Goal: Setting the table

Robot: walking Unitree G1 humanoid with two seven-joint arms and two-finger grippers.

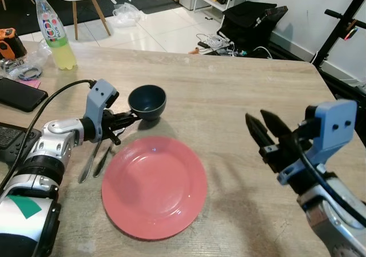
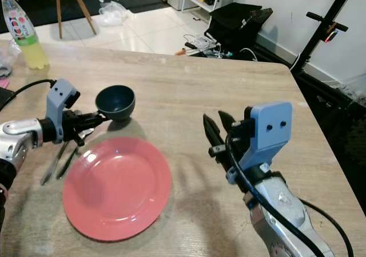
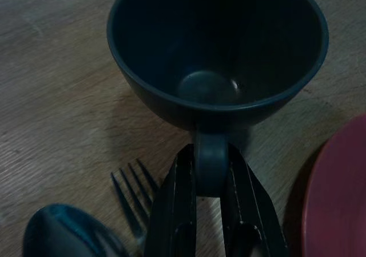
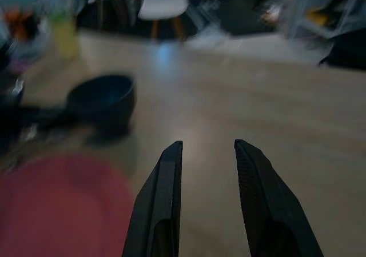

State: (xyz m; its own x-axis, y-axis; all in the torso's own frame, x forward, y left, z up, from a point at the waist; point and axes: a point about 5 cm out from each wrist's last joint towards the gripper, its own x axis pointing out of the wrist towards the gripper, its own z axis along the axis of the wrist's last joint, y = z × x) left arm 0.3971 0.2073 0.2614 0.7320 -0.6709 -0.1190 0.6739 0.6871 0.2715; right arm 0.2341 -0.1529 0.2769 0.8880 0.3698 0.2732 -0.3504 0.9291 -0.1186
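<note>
We judge that we are placing the dark cup [image 1: 147, 101] at the setting: our left gripper [image 1: 127, 119] pinches its handle, both fingers pressed against it, with the cup just beyond the far-left rim of the red plate [image 1: 154, 185] and the fork [image 1: 90, 161] and spoon [image 1: 104, 157] lying to the plate's left. Next we would set it down and let go. Our right gripper [image 1: 262, 124] hovers to the right, its fingers slightly spread and holding nothing

Yellow drink bottle [image 1: 55, 32] and black phone [image 1: 19, 93] on table's far-left side; white chair [image 1: 80, 0] beyond.
</note>
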